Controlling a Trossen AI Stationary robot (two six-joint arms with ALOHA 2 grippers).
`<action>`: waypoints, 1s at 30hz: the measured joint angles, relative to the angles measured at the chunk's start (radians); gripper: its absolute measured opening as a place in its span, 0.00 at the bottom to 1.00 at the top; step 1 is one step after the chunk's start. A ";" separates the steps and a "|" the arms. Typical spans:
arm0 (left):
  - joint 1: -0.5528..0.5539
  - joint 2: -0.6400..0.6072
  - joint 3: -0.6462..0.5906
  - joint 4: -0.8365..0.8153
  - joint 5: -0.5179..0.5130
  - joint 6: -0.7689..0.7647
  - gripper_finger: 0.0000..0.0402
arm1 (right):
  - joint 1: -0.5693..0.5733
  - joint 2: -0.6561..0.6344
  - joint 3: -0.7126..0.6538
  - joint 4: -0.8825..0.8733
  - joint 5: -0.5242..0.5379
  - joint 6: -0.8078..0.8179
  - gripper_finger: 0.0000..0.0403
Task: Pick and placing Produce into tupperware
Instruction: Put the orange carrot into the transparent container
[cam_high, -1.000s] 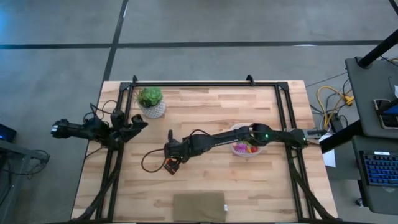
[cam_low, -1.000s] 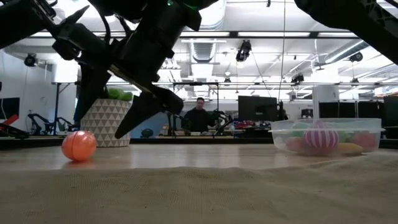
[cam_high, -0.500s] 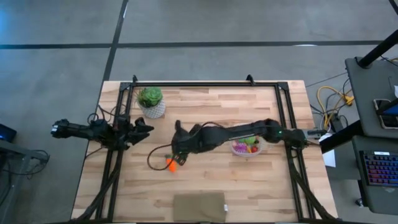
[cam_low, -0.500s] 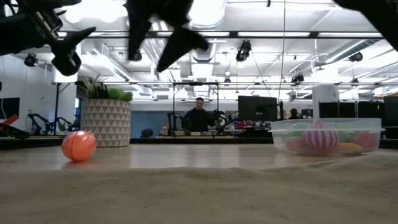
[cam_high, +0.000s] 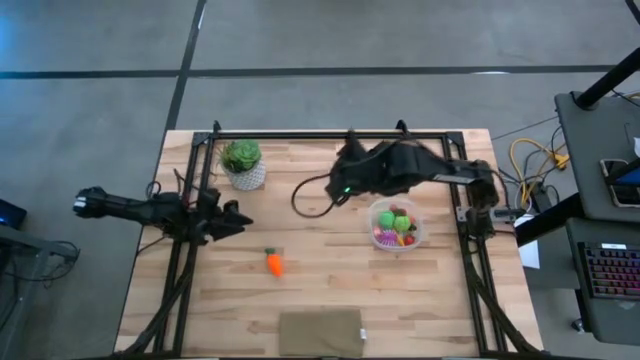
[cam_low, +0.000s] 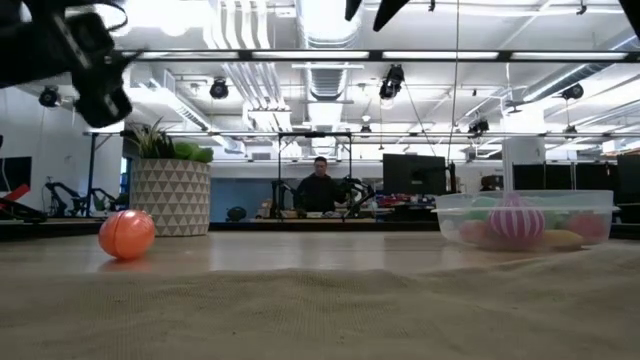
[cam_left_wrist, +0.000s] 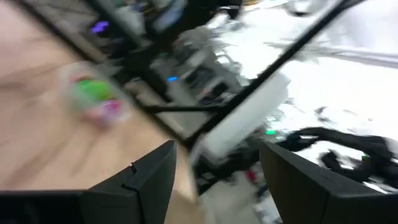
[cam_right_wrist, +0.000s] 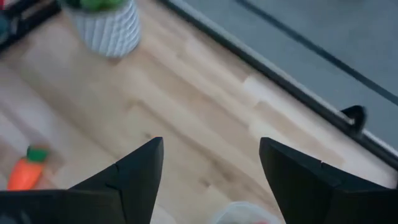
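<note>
Fingers (cam_right_wrist: 140, 171) of the right gripper (cam_right_wrist: 211, 180) are spreading wide apart with nothing between them, two dark wedge-shaped blades framing pale plank wood in the right wrist view. Seen from above, that gripper (cam_high: 352, 165) is hanging over the far middle of the table (cam_high: 330, 290), just beyond the tupperware (cam_high: 397, 224). The tupperware, a small round tub of clear plastic with a whitish rim, is sitting on the right half of the table and holding a heap of produce: green balls (cam_high: 401, 219), small red pieces and a ribbed magenta bunch (cam_high: 386, 237). From the low view the tub (cam_low: 525, 222) is showing its see-through wall, with the striped pink bunch behind it. A smooth orange carrot (cam_high: 274, 263) with a green top is lying alone on the bare wood, left of centre and well apart from the tub; the low view is showing it end-on as a rounded orange shape (cam_low: 127, 234). The left gripper (cam_high: 232, 219) is coming down at the table's left side, its dark fingers (cam_left_wrist: 146, 177) also standing apart and empty. A leafy plant in a white, triangle-patterned pot (cam_high: 243, 165) is standing at the far left.
</note>
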 joint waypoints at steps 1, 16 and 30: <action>0.000 0.021 0.003 0.050 0.023 0.001 0.54 | -0.006 -0.015 -0.003 -0.001 0.012 0.003 0.64; 0.000 0.206 0.021 0.423 0.100 -0.024 0.54 | -0.039 -0.074 -0.145 -0.010 -0.052 0.024 0.64; 0.000 0.468 0.322 -0.488 0.238 0.561 0.54 | -0.097 -0.142 -0.160 -0.010 -0.067 0.014 0.64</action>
